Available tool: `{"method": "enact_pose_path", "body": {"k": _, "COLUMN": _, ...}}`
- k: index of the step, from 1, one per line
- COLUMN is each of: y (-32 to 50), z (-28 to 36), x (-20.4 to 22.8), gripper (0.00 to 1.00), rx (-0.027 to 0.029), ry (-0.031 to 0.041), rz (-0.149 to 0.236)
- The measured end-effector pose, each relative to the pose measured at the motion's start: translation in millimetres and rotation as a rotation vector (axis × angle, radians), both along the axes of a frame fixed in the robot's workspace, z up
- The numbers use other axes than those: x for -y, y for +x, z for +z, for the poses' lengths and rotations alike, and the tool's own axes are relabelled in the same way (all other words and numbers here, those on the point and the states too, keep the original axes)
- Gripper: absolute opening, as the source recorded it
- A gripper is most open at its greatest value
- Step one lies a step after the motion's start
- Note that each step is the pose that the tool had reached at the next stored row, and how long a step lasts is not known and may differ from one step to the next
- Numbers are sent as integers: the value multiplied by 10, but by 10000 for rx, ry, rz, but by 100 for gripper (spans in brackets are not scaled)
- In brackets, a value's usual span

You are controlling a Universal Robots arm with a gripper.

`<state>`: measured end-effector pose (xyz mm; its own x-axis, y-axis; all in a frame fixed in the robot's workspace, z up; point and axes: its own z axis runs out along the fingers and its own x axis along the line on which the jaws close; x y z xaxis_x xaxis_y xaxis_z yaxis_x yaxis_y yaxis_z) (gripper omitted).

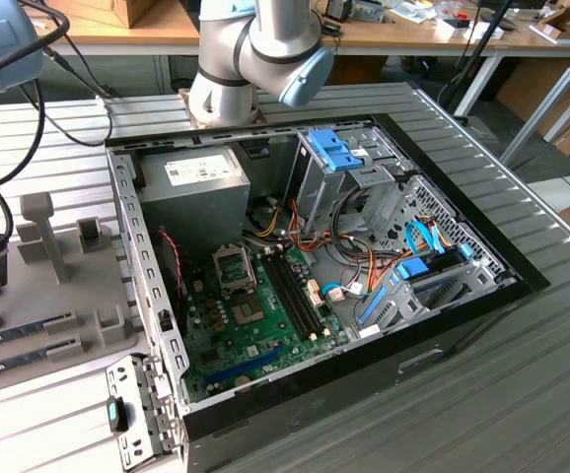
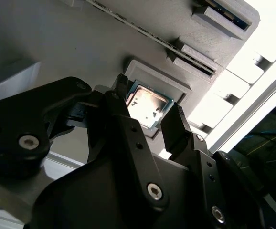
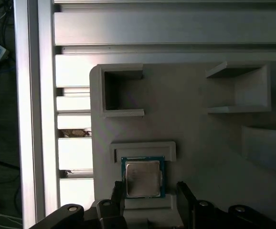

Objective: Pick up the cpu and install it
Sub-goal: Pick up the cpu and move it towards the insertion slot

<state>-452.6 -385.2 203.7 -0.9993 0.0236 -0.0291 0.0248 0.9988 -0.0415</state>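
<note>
I count one cpu, one gripper carrying two fingers, one grey holder tray, one open computer case, one power supply box, one arm.

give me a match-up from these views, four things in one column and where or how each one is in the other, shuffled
1 cpu
2 gripper
3 motherboard
4 power supply

a green board on the floor of the case
b grey box in a corner of the case
c lying in a recess of the grey holder
d open, a finger on either side of the cpu

Pairs: 1-c, 2-d, 3-a, 4-b
</note>
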Motion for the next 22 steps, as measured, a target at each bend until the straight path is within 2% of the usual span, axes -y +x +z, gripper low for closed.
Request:
{"method": "enact_pose_path", "body": {"k": 4, "y": -2, "z": -32, "x": -12, "gripper": 56, "rx": -2, "ry": -25, "rz": 0}}
{"method": "enact_pose_path", "body": {"k": 8, "y": -4, "z": -46, "x": -82, "gripper": 56, "rx": -1, "ry": -35, "rz": 1}}
{"method": "enact_pose_path", "body": {"k": 10, "y": -37, "z": -67, "x": -103, "gripper": 56, "rx": -2, "ry": -64, "rz": 0}}
{"method": "enact_pose_path", "body": {"k": 17, "y": -41, "z": -118, "x": -103, "gripper": 56, "rx": -3, "ry": -170, "rz": 49}}
{"method": "enact_pose_path", "body": {"k": 22, "y": -41, "z": -127, "x": -103, "gripper": 56, "rx": -2, "ry": -172, "rz": 53}}
